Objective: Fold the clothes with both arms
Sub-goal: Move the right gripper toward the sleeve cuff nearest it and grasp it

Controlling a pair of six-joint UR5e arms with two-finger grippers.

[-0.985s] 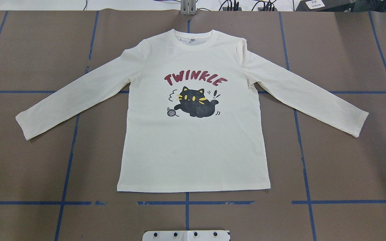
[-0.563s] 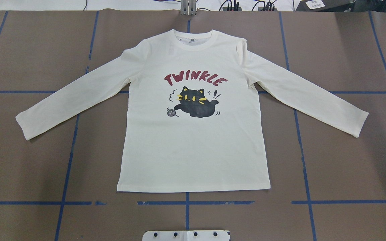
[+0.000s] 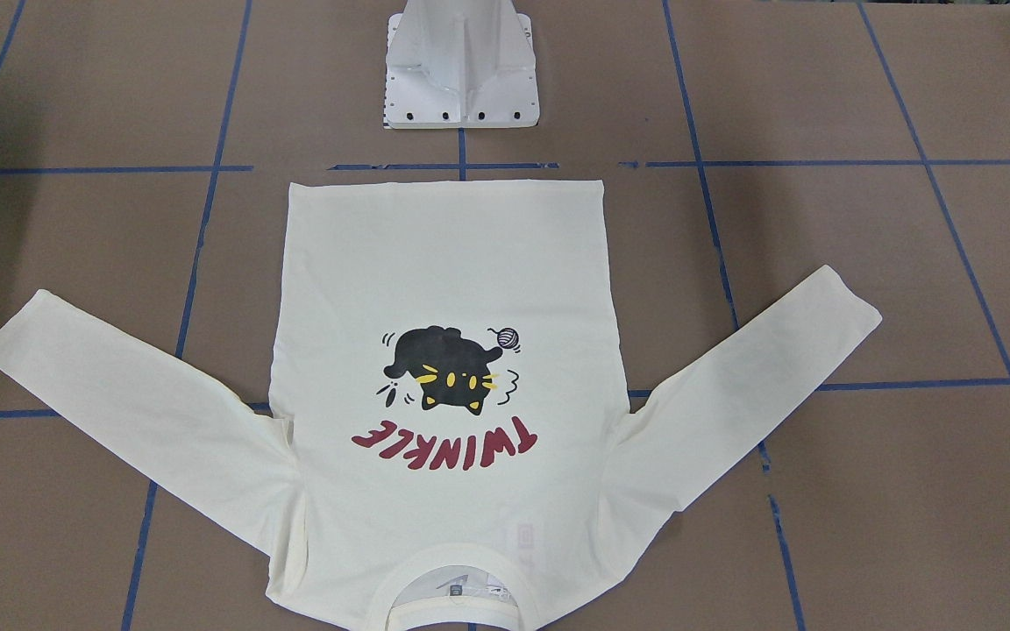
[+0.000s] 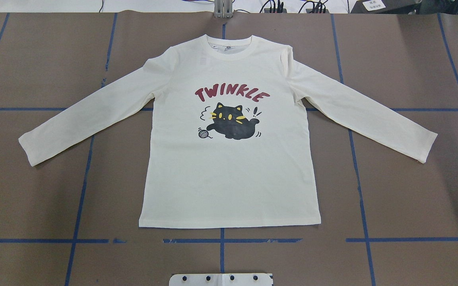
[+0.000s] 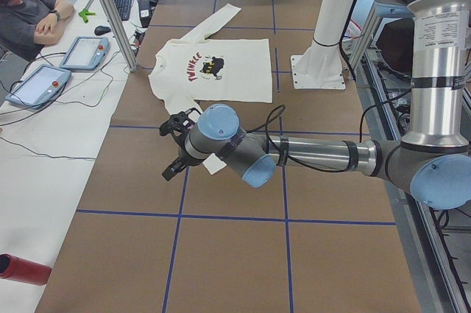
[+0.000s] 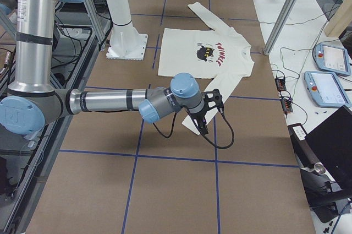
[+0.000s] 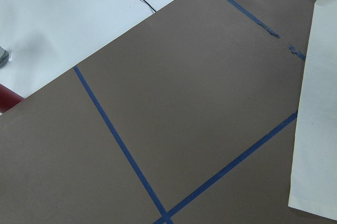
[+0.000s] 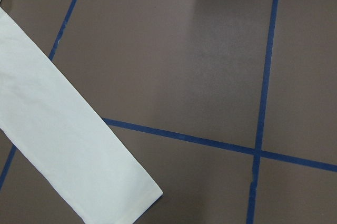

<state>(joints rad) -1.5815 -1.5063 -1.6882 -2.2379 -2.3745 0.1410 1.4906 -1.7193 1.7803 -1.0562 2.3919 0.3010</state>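
Note:
The clothes are one cream long-sleeved T-shirt (image 4: pixel 229 178) lying flat on the brown table, print side up, with a black cat and red "TWINKLE" lettering. Its collar points away from the robot and both sleeves are spread out diagonally. The shirt (image 3: pixel 444 263) also shows in the front view. My left gripper (image 5: pixel 168 151) hovers above the near sleeve cuff in the exterior left view; the left wrist view shows that sleeve (image 7: pixel 316 103) at its right edge. My right gripper (image 6: pixel 211 114) hovers over the other cuff (image 8: pixel 63 145). Whether either gripper is open or shut, I cannot tell.
A white pedestal base (image 3: pixel 461 79) stands near the shirt's hem. Blue tape lines (image 4: pixel 221 240) grid the table. A person (image 5: pixel 29 15) sits at a side bench with tablets (image 5: pixel 85 51). An aluminium post (image 5: pixel 110 11) and a red bottle (image 5: pixel 22 269) stand beside the table.

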